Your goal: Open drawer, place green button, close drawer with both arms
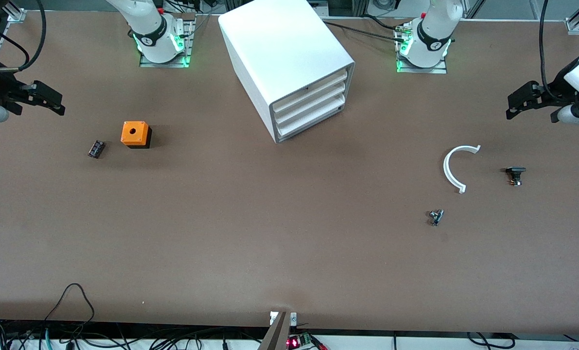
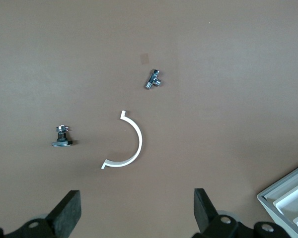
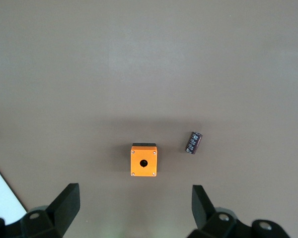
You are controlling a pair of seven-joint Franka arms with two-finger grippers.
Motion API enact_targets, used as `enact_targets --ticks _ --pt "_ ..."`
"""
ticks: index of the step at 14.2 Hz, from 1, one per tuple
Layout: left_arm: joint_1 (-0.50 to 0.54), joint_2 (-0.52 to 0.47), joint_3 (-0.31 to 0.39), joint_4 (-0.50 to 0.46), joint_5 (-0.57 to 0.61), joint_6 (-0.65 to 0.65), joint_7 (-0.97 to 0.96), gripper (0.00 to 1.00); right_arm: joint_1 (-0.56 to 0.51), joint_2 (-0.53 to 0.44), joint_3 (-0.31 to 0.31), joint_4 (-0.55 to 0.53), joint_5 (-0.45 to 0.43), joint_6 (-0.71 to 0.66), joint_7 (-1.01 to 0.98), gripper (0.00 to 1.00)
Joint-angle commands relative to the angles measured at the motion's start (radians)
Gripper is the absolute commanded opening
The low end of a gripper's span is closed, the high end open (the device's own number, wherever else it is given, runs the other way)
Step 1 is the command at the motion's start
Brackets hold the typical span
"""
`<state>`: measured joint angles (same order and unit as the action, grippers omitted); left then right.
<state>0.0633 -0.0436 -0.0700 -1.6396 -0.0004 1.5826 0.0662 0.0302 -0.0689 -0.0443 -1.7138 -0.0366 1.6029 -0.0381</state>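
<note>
The white cabinet stands mid-table near the arms' bases. Its three drawers are shut, and the lowest drawer sits flush. A tiny dark black-blue block, seemingly a capacitor lying on its side, rests toward the right arm's end. It also shows in the right wrist view. My right gripper is open and empty, held high over that end of the table, also seen from its wrist. My left gripper is open and empty over the left arm's end, also seen from its wrist.
An orange box with a hole stands beside the dark block. Toward the left arm's end lie a white half ring, a black-capped part and a small chrome part. The cabinet's corner shows in the left wrist view.
</note>
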Motion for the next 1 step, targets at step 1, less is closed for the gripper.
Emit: enact_targets --ticks 1 --pt "-0.003 0.016 -0.001 0.038 -0.009 -0.03 -0.008 1.0 -0.004 -0.029 -0.005 -0.026 0.006 0.014 -0.017 1.0"
